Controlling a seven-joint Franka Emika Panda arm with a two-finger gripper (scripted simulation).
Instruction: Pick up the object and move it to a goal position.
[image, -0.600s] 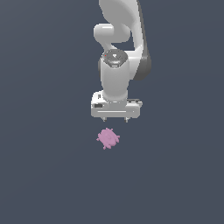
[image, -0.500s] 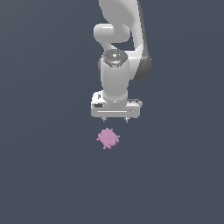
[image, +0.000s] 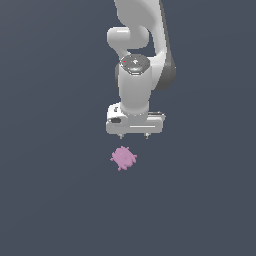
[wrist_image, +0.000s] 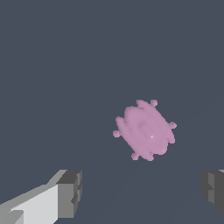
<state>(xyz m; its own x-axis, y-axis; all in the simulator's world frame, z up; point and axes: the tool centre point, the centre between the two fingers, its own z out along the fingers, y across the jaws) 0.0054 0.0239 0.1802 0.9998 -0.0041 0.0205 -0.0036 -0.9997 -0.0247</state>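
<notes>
The object, a small pink rounded blob with short stubby spikes (image: 123, 157), lies on the dark grey floor. It also shows in the wrist view (wrist_image: 145, 130). My gripper (image: 134, 136) hangs on the white arm above the object and slightly toward the exterior view's right, clear of it. Its fingers (wrist_image: 70, 194) are spread wide apart and hold nothing. The object lies ahead of the gap between them, not between them.
A plain dark grey floor (image: 50, 200) lies all around. No other objects or edges show.
</notes>
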